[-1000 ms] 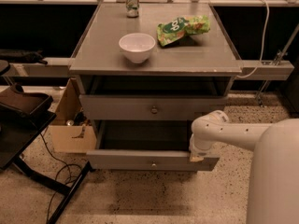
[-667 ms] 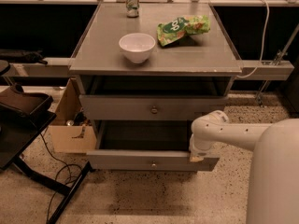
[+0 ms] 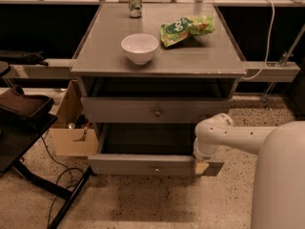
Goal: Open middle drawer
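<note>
step: middle drawer (image 3: 133,165) is sitting well pulled out below the table's (image 3: 214,51) front edge | gripper (image 3: 200,166) is resting at the panel's right end, under the front-right corner (its grip: cannot tell) | left: seemingly just releasing

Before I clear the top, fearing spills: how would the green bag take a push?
Green bag looks crumpled, so probably light and floppy. Lying flat, it should slide, not roll. Tool sits at the pulled-out drawer's right end.
</note>
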Tool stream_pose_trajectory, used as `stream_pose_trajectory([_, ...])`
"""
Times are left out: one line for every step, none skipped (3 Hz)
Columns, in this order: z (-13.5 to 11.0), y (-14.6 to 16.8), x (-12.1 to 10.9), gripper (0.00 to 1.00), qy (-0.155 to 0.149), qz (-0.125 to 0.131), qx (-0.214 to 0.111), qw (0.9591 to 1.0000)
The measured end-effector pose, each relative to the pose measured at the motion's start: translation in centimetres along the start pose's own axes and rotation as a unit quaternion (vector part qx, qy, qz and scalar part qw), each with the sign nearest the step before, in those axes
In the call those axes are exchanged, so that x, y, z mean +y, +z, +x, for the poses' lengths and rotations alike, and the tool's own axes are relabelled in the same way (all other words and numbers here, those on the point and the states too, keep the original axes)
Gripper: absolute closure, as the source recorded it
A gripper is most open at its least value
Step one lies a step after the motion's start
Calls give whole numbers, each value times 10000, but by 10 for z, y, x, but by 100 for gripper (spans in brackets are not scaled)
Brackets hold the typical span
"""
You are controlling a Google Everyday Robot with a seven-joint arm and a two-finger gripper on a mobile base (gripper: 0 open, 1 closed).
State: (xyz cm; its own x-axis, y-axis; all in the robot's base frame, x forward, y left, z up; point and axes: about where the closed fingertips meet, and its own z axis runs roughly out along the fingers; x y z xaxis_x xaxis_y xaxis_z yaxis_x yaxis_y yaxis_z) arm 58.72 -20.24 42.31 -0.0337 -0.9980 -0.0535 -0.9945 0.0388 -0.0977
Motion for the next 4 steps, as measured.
stream_pose_trajectory([0,0,0,0,0,0,0,10000])
stream_pose_trajectory([0,0,0,0,0,0,0,10000])
stream_pose_trajectory([4,9,17,0,3,-155,56,9999])
stream_pose_trajectory([13,12,66,18,159,-565,164,9981])
